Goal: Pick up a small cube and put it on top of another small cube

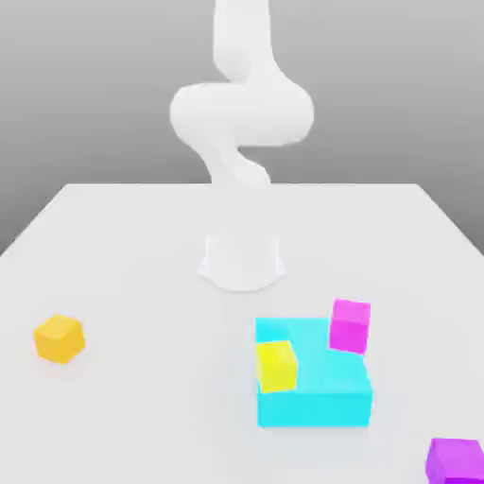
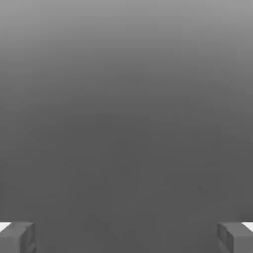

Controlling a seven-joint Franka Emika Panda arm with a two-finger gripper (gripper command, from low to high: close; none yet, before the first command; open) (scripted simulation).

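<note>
Occupying most of the exterior view, a white table (image 1: pixel 123 284) carries the white arm (image 1: pixel 241 113) on its round base. Cyan block (image 1: pixel 317 397), large and flat, sits toward the exterior view's right; on it rest a yellow cube (image 1: pixel 277 366) and a magenta cube (image 1: pixel 350 326), apart. Orange cube (image 1: pixel 60 338): far left, alone. Purple cube (image 1: pixel 455 461): lower right corner. Gripper (image 2: pixel 126 237): fingers (image 2: pixel 17 237) spread wide, nothing between.

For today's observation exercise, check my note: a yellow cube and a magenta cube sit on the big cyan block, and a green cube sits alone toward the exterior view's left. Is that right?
Not quite. The lone cube toward the exterior view's left is orange, not green, as the exterior view shows. The rest holds: the yellow cube and magenta cube sit on the cyan block.
</note>
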